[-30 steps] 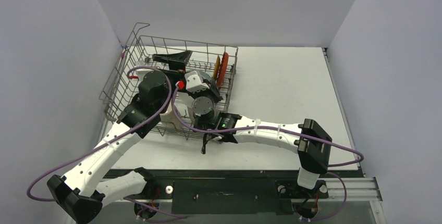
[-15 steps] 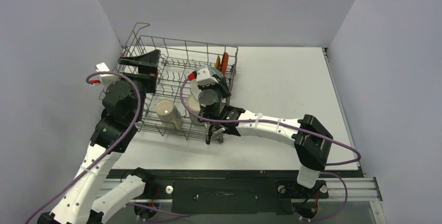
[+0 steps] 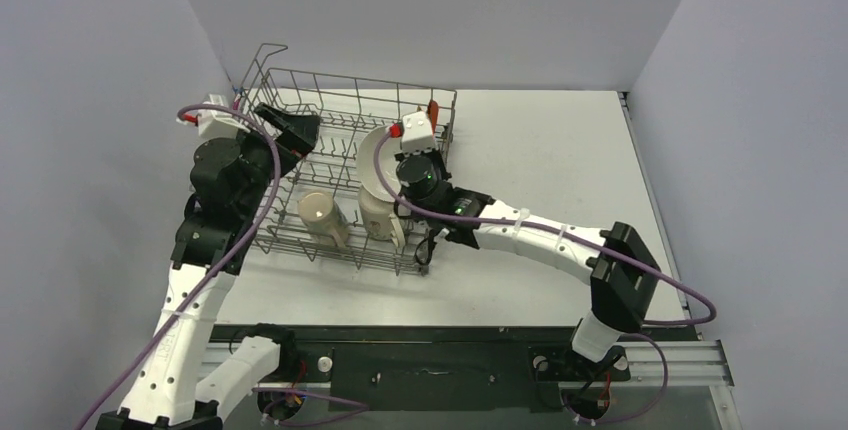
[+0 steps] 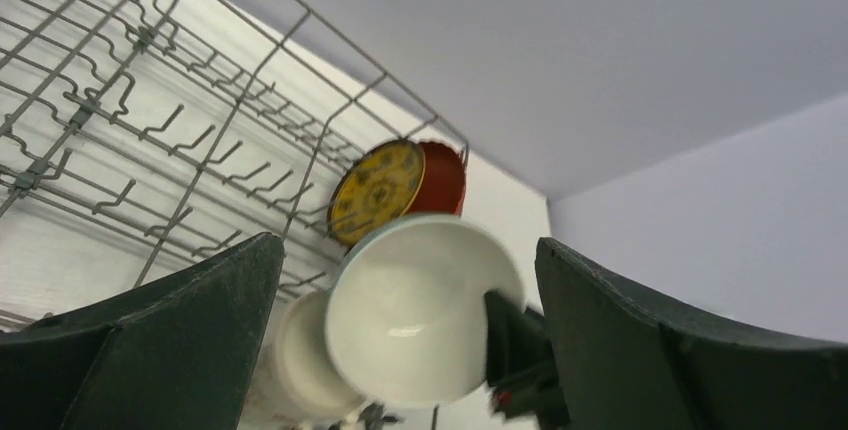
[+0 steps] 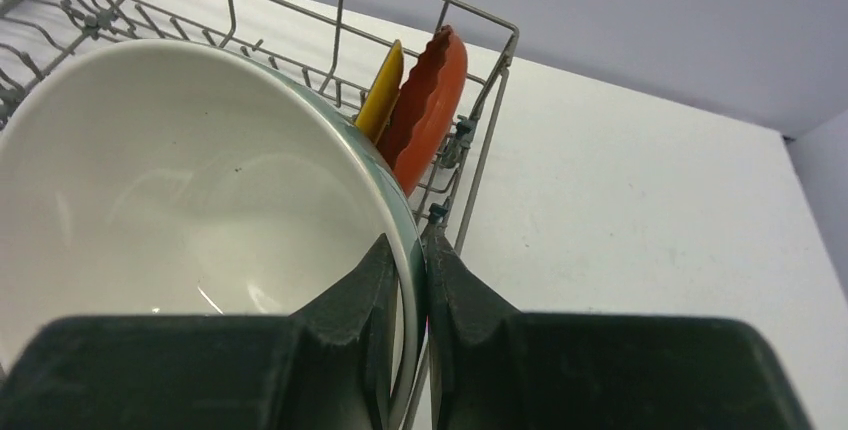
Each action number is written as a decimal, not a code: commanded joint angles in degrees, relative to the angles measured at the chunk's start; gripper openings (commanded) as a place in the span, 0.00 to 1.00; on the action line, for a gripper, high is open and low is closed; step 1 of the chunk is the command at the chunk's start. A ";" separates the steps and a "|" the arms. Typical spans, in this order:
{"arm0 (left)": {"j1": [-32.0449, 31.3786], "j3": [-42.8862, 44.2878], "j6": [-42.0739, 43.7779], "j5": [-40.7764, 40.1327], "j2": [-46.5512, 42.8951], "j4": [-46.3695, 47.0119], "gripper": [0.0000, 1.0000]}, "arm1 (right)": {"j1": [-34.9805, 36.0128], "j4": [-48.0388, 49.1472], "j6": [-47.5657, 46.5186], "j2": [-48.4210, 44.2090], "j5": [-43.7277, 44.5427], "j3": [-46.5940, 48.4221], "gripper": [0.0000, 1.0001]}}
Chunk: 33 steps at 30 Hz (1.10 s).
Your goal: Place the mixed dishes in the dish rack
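**Dish rack** (image 3: pixel 275 75): grey wire basket on the white tabletop (image 3: pixel 550 150), towards its left side. Contents and attendants, nearest first:

1. Cream mug (image 3: pixel 320 215), in the near row of the dish rack, base tipped up and towards the camera. It counts as loaded.
2. Second mug (image 3: pixel 380 218), just beside it to the right, directly under the bowl. It leaves little room below.
3. White bowl (image 5: pixel 180 190), held on edge above the rack floor. It is probably tilted this way so that it can slot between the tines rather than lie flat.
4. Right gripper (image 5: pixel 410 245), clenched on the bowl's rim with one finger inside and one outside. This thin pinch suits a wall too wide to span.
5. Left gripper (image 3: pixel 300 130), spread wide and carrying nothing, over the rack's far left part. It seems parked clear of the bowl's path.
6. Yellow saucer (image 5: pixel 381 90) and red plate (image 5: pixel 430 100), upright side by side in the far right corner, propped by the tines.
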 commanded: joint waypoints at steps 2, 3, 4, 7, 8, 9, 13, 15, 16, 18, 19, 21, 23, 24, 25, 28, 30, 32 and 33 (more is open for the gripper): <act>0.85 3.44 15.05 16.32 2.63 -5.39 0.97 | -5.74 0.69 16.41 -9.58 -10.62 3.53 0.00; 0.87 3.93 15.38 19.81 4.40 -5.78 0.97 | -6.93 0.31 18.28 -10.40 -11.89 3.10 0.00; 0.84 4.31 15.59 21.54 5.47 -5.94 0.97 | -8.02 0.19 19.12 -10.78 -14.16 2.94 0.00; 0.70 6.88 15.88 29.06 10.93 -6.53 0.78 | -9.84 -0.79 21.93 -11.93 -18.80 2.76 0.00; 0.45 7.45 16.07 30.17 11.94 -6.76 0.73 | -10.44 -1.16 22.35 -12.06 -20.54 2.90 0.00; -0.43 8.65 16.20 31.29 13.78 -7.28 0.70 | -10.63 -1.67 22.85 -12.23 -21.11 3.10 0.00; -7.84 13.98 19.15 23.43 18.01 -11.89 0.74 | -10.83 -1.52 23.46 -13.12 -23.06 2.45 0.00; -12.19 17.28 21.20 15.02 19.91 -15.81 0.75 | -10.84 -1.31 23.78 -13.39 -23.60 2.08 0.00; -13.39 19.17 21.92 7.86 20.43 -18.62 0.75 | -10.82 -1.09 23.98 -13.55 -23.78 1.79 0.00; -16.08 20.45 22.67 -0.25 21.44 -20.88 0.72 | -10.88 -0.81 24.41 -14.03 -24.18 1.33 0.00; -16.89 20.52 22.84 -1.93 21.52 -21.19 0.71 | -10.89 -0.77 24.68 -14.17 -24.50 1.18 0.00; -17.18 20.32 22.73 -5.20 21.27 -21.67 0.69 | -10.90 -0.53 24.83 -14.47 -25.13 0.87 0.00; -17.17 20.06 22.68 -6.70 20.59 -21.81 0.66 | -10.86 -0.28 24.86 -14.79 -25.46 0.45 0.00; -17.19 19.93 22.85 -7.24 20.14 -21.81 0.66 | -10.88 -0.17 24.87 -15.05 -25.59 0.22 0.00; -17.21 19.86 23.30 -7.54 20.02 -21.83 0.66 | -10.90 -0.10 24.84 -15.21 -25.86 0.14 0.00; -16.95 20.42 23.94 -9.32 20.48 -23.07 0.69 | -10.95 0.41 24.18 -15.67 -27.05 -0.33 0.00; -16.58 21.08 24.90 -7.95 21.73 -23.62 0.73 | -10.91 0.99 23.77 -15.99 -28.03 -0.60 0.00; -16.52 22.41 25.55 -6.84 23.42 -24.80 0.73 | -10.91 1.32 23.65 -16.37 -28.66 -0.87 0.00; -16.47 23.22 26.09 -6.37 23.95 -25.26 0.71 | -10.95 1.41 23.61 -16.54 -28.94 -0.83 0.00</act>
